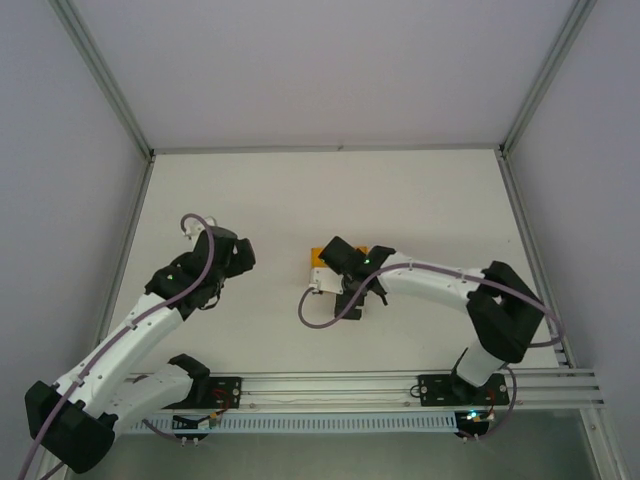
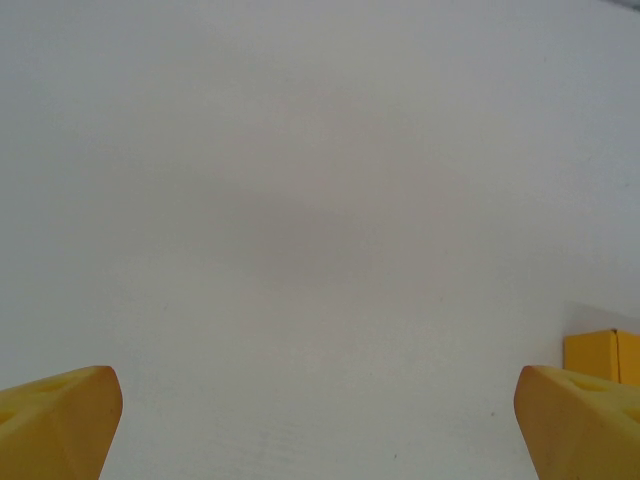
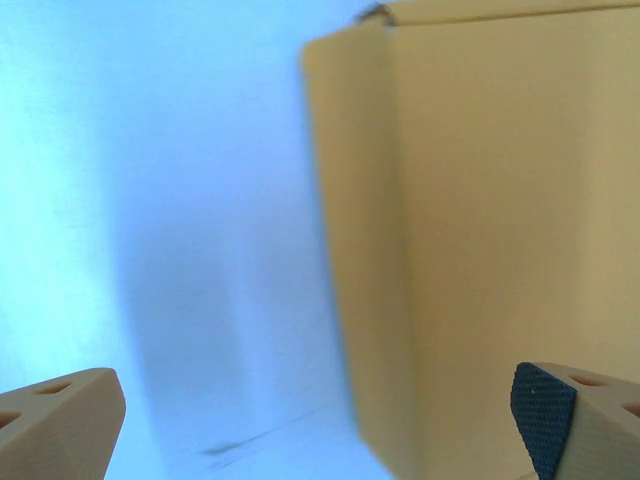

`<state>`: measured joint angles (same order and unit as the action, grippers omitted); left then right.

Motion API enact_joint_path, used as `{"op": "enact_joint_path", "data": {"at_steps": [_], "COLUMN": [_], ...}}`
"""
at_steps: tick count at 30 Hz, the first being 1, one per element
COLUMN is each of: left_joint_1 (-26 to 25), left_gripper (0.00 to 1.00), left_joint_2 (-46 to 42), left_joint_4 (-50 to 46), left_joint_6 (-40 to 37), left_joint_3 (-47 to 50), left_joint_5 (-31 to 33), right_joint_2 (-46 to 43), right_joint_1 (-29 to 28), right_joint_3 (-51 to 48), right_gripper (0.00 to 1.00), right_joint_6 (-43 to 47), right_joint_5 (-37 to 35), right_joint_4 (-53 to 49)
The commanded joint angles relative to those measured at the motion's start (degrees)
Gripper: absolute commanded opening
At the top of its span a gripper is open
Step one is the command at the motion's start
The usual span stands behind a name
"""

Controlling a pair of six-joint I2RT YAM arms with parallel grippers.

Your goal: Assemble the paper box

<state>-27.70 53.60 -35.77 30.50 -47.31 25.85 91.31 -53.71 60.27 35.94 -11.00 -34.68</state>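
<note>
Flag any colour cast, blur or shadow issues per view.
Right wrist: table reads blue, paper box washed out and soft-edged, very close. Left wrist: neutral white, faint soft shadow mid-frame, box corner crisp at right edge. Top external: even light, no glare.

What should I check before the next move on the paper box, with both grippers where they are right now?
1. Left gripper open, nothing between its fingers: ok.
2. Right gripper open, not clamped on the paper box: ok; bare table shows between its left finger and the card.
3. Box close in front of the right gripper: ok.
4. Left gripper apart from the box: ok; the left wrist view has the box off at its right edge.
5. Box fully folded, flaps tucked in: cannot tell; from above the right arm covers most of it, and the right wrist view is blurred.
</note>
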Motion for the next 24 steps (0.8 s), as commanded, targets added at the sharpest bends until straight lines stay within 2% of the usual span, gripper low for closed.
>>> {"op": "enact_joint_path", "data": {"at_steps": [1, 4, 7, 9, 13, 14, 17, 21, 24], "left_joint_1": [2.91, 6.84, 12.7, 16.68, 18.67, 18.99, 20.17, 20.85, 21.44], "left_gripper": [1.0, 1.0, 1.0, 1.0, 1.0, 1.0, 1.0, 1.0, 1.0], "left_joint_2": [0.05, 1.64, 2.57, 3.77, 8.57, 10.44, 15.09, 21.27, 24.81], "left_joint_4": [5.69, 10.37, 19.19, 28.55, 44.34, 50.18, 58.63, 68.44, 72.74], "left_joint_6": [-3.21, -5.6, -6.95, -8.68, -16.92, -19.55, -22.63, -23.1, -24.24], "left_joint_3": [1.31, 2.66, 6.64, 10.28, 16.5, 18.41, 21.6, 24.66, 24.42], "left_joint_5": [-1.56, -1.43, -2.16, -2.79, 0.44, 0.31, -1.18, -3.3, -5.67], "right_joint_2": [-4.9, -10.48, -15.77, -18.97, -22.7, -22.77, -21.41, -15.82, -11.24], "right_joint_1": [0.5, 6.06, 16.24, 22.68, 32.02, 34.71, 40.73, 44.04, 45.62], "right_joint_3": [-2.89, -6.33, -10.34, -14.31, -23.56, -25.39, -28.37, -35.23, -36.43], "right_gripper": [1.0, 1.0, 1.0, 1.0, 1.0, 1.0, 1.0, 1.0, 1.0], "right_joint_6": [-2.99, -8.05, -19.52, -27.32, -33.15, -34.63, -39.85, -38.68, -38.94], "right_joint_5": [7.45, 7.4, 7.66, 4.11, -4.28, -4.68, -3.46, -3.53, -5.48], "right_joint_4": [-1.61, 9.11, 22.31, 31.11, 44.03, 45.85, 49.33, 67.78, 75.56]}}
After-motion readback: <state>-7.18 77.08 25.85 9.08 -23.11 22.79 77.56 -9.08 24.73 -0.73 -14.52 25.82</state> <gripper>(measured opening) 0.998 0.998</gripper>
